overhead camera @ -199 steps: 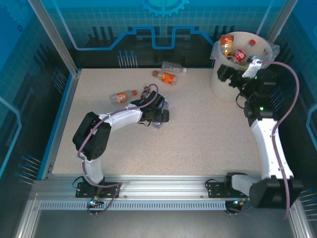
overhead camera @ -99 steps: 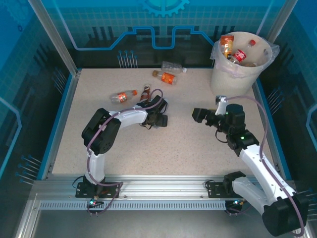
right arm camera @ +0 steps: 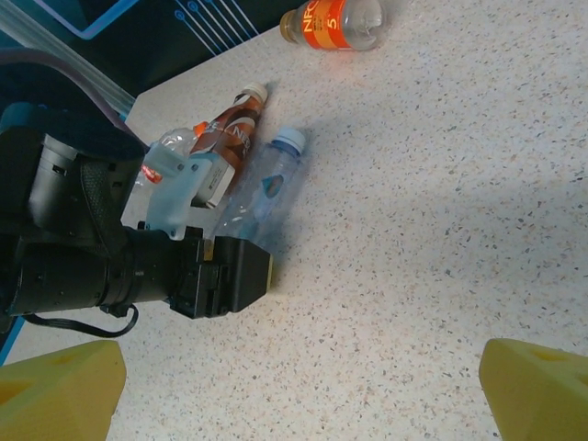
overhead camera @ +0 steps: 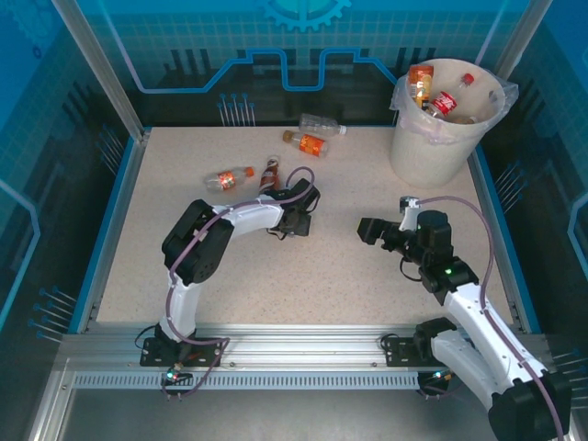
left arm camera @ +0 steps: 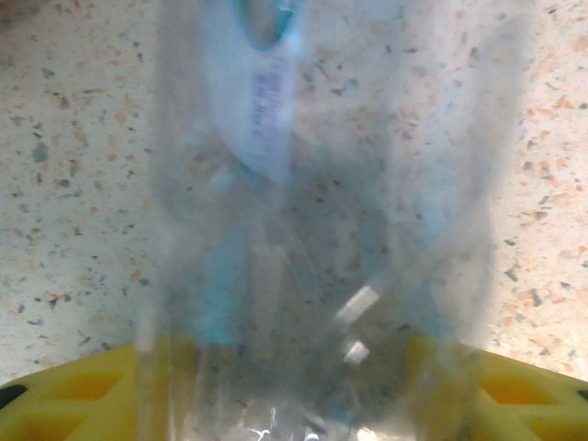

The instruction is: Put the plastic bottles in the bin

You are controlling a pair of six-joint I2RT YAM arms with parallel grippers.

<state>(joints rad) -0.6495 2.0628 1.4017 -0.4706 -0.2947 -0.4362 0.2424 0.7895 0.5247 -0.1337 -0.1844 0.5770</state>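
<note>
**Four bottles loose on the bench, left claw down over a fifth**

Top view.
- The bin (overhead camera: 432,158) stands at the far right corner of the bench (overhead camera: 367,303), lined with a clear bag.
- A red-label bottle (overhead camera: 444,101) and an orange-label bottle (overhead camera: 421,81) lie inside it among others.
- Along the far side of the bench lie a clear bottle (overhead camera: 322,122) and, just beside it, an orange-banded bottle (overhead camera: 308,143).
- Further left are a red-orange bottle (overhead camera: 228,177) and a brown bottle (overhead camera: 269,170).
- The left claw (overhead camera: 296,220) is low at mid-bench, just nearer than the brown bottle. Its jaws are hidden under the wrist from here.
- The right claw (overhead camera: 370,230) hangs over bare bench to its right. It points toward the left claw and is well apart from the bin.

Left wrist.
- A blue-label bottle (left arm camera: 312,230) lies lengthwise on the bench between the yellow fingers (left arm camera: 64,400), badly blurred.
- One finger sits at each side of it, showing through the clear wall.
- I cannot tell whether they press on it or stop just short.

Right wrist.
- The yellow fingers (right arm camera: 537,386) sit far apart at the bottom corners with bare bench between them. The claw is wide and holds nothing.
- Ahead is the black body of the left claw, with the blue-label bottle running out from it, cap pointing away.
- The brown bottle lies close alongside.
- The orange-banded bottle is at the top edge.
</note>
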